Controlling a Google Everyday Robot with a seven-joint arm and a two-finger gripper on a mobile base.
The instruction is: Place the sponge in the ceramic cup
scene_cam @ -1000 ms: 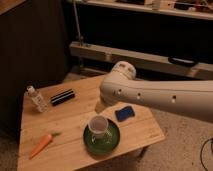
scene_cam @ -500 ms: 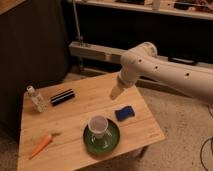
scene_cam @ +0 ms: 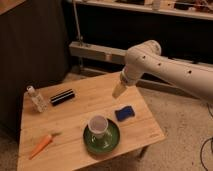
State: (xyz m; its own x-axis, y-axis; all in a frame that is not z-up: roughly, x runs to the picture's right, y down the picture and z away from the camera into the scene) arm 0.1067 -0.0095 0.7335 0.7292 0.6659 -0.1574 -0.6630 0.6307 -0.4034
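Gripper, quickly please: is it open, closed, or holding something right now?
Gripper: cannot be told; it hangs above the table, apart from the sponge.

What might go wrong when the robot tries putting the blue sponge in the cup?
The gripper hangs above the table beside the sponge, not holding it, so it might come down off target and miss. The sponge lies near the table edge; a nudge might push it off. The ceramic cup stands on a green plate, so a bump may tip it.
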